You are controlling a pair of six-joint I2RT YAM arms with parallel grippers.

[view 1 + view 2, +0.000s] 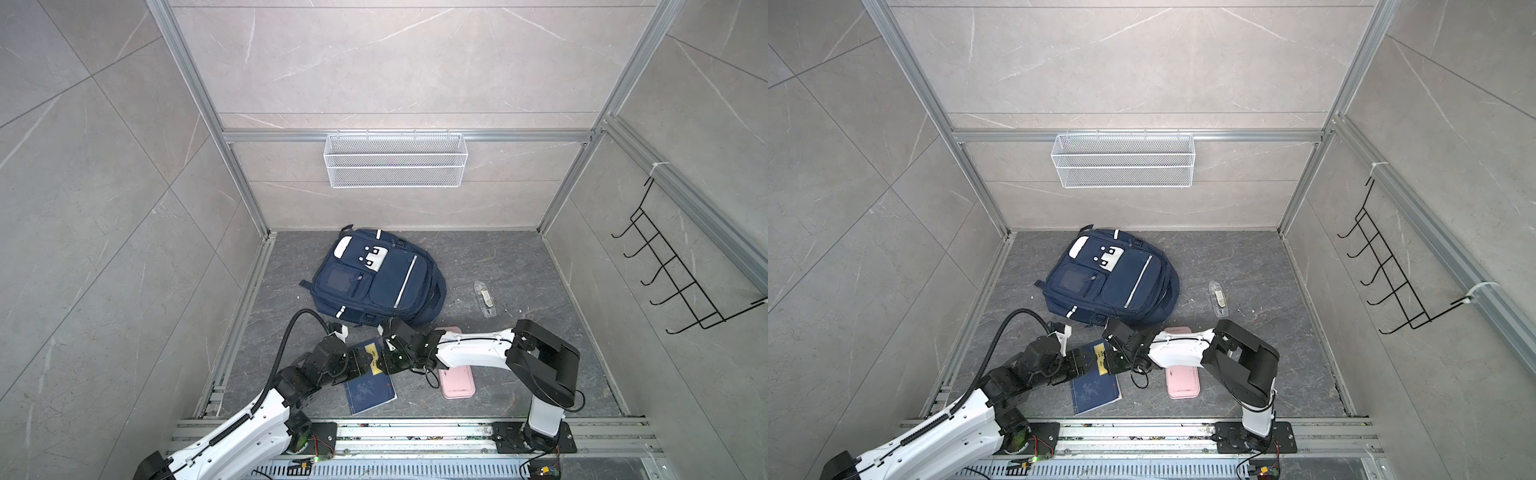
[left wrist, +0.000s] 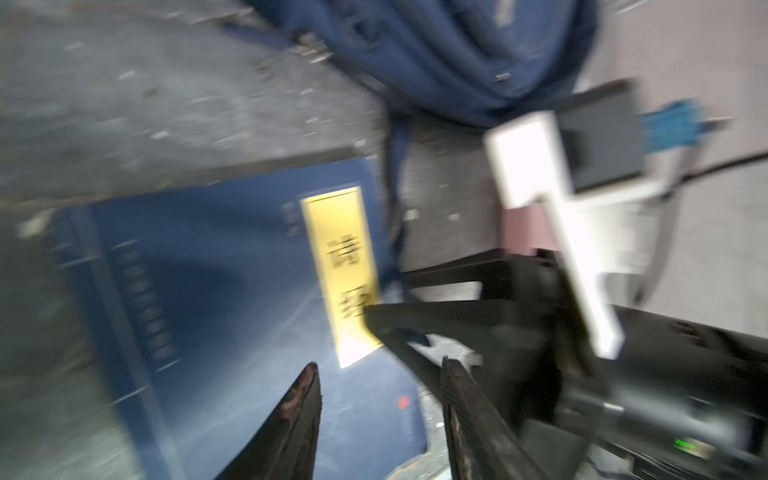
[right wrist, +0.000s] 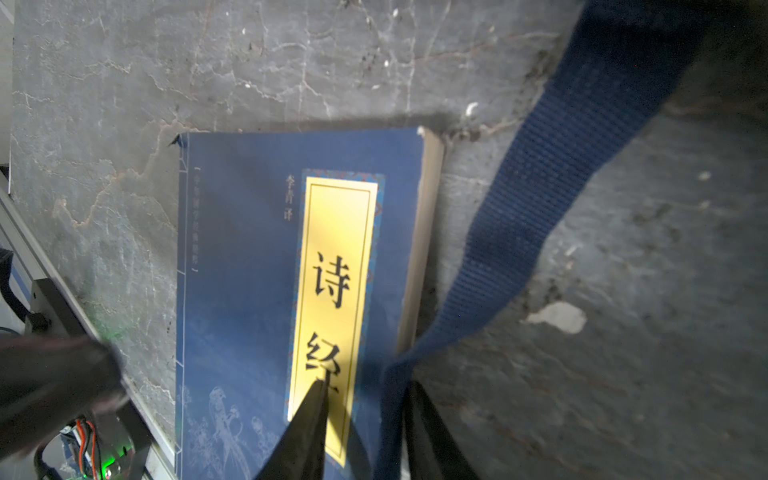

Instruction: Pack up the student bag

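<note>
Right gripper: fingers part-way apart, navy strap off the student bag threaded between them and lying against one finger. Can't tell whether it's pinched or just hooked.

Left gripper: jaws open, nothing between them, hovering over the blue book; that wrist view is blurred.

Both sets of fingertips nearly meet above the book's yellow label. Book lies flat on the dark stone surface, near the front rail. Pink case sits just to its right, partly under the right arm.

Student bag lies front-up just beyond the grippers, toward the back wall, left of centre. Clear slim case is to the bag's right, apart from it. White wire basket on the back wall — black hook rack on the right wall.
</note>
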